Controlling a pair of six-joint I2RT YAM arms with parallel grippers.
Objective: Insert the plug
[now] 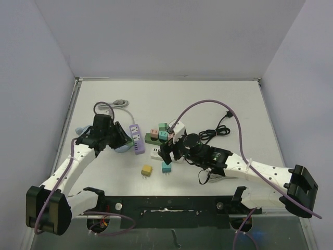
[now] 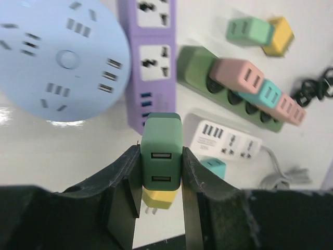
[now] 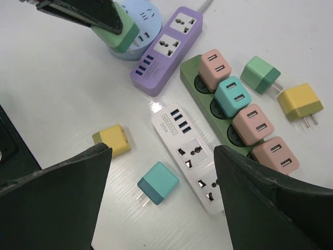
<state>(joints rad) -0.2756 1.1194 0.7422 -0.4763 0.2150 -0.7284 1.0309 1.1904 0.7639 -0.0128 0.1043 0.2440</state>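
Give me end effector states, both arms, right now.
Left end effector: closed, holding the green plug.
Right end effector: open, holding nothing.

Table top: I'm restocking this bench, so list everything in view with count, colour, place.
round hub: one, light blue, far left.
purple strip: one, purple, beside the round hub.
green strip: one, dark green, centre.
white strip: one, white, beside the green strip.
plugged adapters: four, three pink and one teal, in the green strip.
loose adapters: four, two yellow, one teal, one green, around the strips.
held adapter: one, green, in the left gripper.
black cable: one, black, far right.
left gripper: one, black, shut on the held adapter.
right gripper: one, black, open above the white strip.
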